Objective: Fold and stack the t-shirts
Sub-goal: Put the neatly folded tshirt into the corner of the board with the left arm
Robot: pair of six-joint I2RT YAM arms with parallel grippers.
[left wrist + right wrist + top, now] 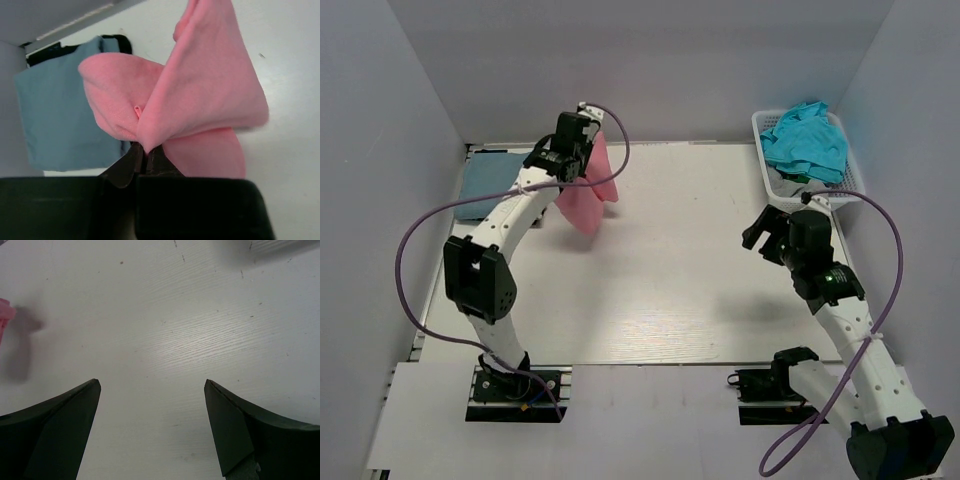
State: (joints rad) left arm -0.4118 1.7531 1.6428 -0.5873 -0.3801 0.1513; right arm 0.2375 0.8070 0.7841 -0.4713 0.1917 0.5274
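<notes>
One tee (pixel 200 95) in left end effector (pixel 147 151)

We see the salmon-pink t-shirt (pixel 200 100) cut off at the left wrist view's top edge and reduced to a blurred sliver at the right wrist view's left edge, while a dark t-shirt (pixel 118 43) lies mostly hidden beneath the grey-blue t-shirt (pixel 60 115).
</notes>
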